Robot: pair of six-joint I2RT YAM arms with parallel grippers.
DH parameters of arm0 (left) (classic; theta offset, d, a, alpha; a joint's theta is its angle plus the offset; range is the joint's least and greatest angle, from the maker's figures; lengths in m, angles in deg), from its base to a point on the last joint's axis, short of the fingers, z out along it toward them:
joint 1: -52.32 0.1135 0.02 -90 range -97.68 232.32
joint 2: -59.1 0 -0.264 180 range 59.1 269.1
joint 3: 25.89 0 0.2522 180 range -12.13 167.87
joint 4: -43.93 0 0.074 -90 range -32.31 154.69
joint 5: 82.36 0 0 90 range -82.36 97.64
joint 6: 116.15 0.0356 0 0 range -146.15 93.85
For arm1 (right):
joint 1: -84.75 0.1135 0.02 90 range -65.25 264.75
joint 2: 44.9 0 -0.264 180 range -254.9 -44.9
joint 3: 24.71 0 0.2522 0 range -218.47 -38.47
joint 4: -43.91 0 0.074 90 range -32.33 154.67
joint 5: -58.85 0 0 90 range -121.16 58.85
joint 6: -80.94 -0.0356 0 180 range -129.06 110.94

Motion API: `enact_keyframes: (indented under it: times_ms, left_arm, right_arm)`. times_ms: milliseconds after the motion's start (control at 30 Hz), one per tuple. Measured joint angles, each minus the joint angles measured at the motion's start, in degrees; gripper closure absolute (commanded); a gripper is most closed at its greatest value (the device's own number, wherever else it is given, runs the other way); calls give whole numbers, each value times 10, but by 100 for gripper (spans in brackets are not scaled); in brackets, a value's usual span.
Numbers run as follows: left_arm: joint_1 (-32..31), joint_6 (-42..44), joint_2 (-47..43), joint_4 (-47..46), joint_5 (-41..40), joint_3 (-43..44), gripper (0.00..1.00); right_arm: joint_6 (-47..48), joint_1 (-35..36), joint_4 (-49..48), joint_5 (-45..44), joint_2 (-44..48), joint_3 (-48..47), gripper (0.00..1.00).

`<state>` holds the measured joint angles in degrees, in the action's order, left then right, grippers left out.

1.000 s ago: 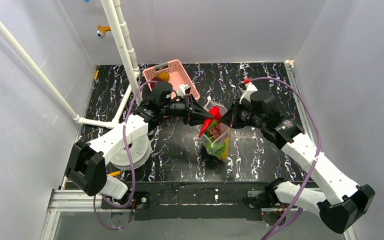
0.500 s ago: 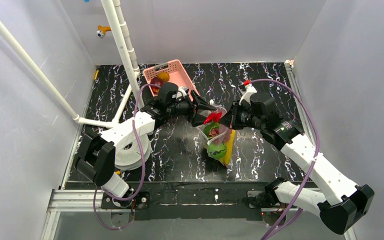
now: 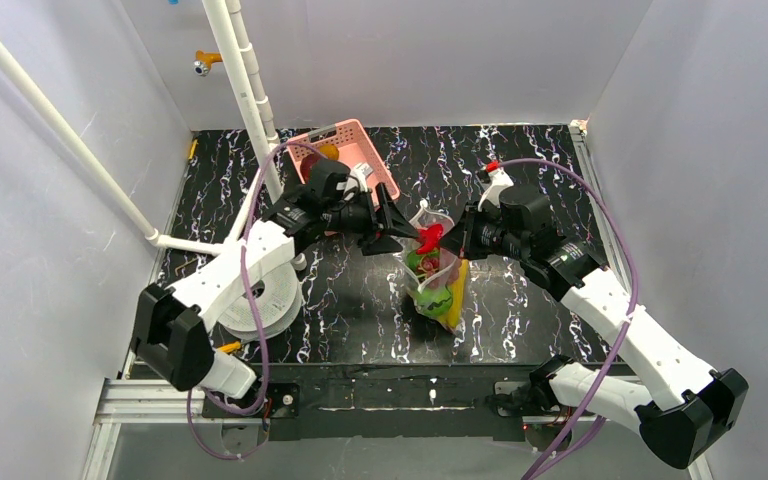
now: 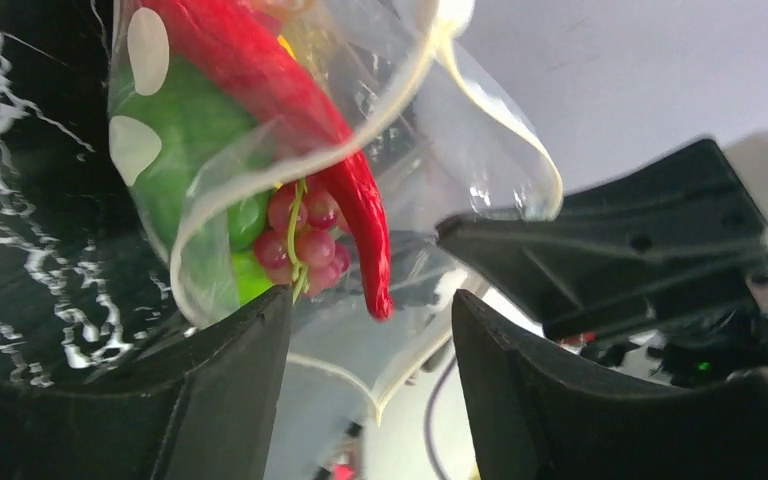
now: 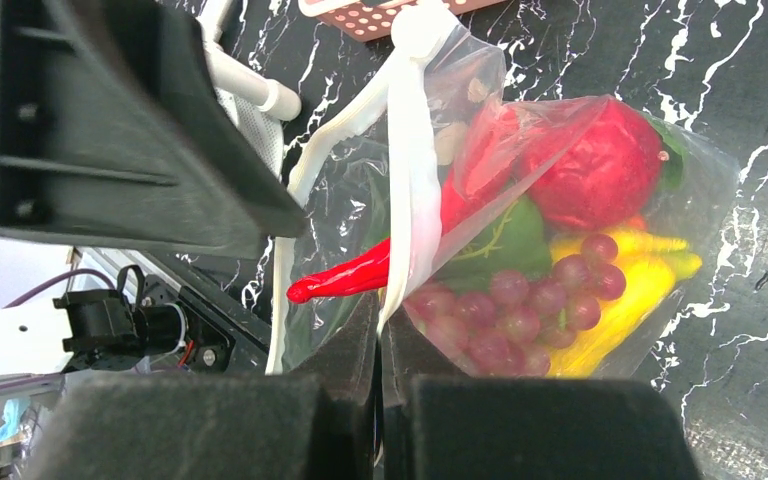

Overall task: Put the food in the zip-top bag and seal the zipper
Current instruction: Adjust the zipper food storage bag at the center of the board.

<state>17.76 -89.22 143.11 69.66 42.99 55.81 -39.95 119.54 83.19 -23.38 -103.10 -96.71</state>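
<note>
The clear zip-top bag (image 3: 438, 278) hangs over the black table, with my right gripper (image 3: 458, 243) shut on its mouth edge. The white zipper strip (image 5: 415, 170) runs up from my right gripper (image 5: 380, 320). Inside lie food pieces: a red round fruit (image 5: 600, 170), purple grapes (image 5: 520, 310), a yellow banana (image 5: 630, 290) and a green piece (image 4: 185, 130). A red chili (image 4: 290, 90) pokes out of the mouth. My left gripper (image 3: 400, 228) is open just left of the bag. In its wrist view my left gripper (image 4: 370, 330) has the chili tip hanging between the jaws, untouched.
The pink basket (image 3: 360, 150) stands behind the left arm with an orange piece (image 3: 328, 152) in it. A white pipe frame (image 3: 250, 100) rises at the back left. A white roll (image 3: 260, 305) lies by the left arm. White walls close in on three sides.
My left gripper has opened, let go of the red chili at the bag's mouth and drawn back slightly left. The right gripper has kept its hold on the bag.
</note>
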Motion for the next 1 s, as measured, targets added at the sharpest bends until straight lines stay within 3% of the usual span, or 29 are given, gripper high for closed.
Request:
enact_keyframes:
  times_ms: [133,333,600,700,767,867,1000]
  left_arm:
    - [0,101,-37,73,-37,36,45]
    - [-1,209,-70,133,-106,60,40]
    - [-2,256,4,154,-136,86,44]
    - [-8,256,30,149,-135,89,57]
    - [-16,255,43,148,-130,89,80]
    - [-26,255,49,148,-117,90,100]
    - [-32,254,44,142,-106,92,100]
  right_arm:
    - [10,0,0,-1,0,0,99]
    - [14,-3,1,0,2,0,99]
    - [15,-3,1,8,8,0,99]
    - [17,-3,2,11,9,0,99]
    - [19,-3,4,13,9,0,99]
    - [25,-3,6,14,9,-1,99]
    - [40,-3,27,14,-1,-20,99]
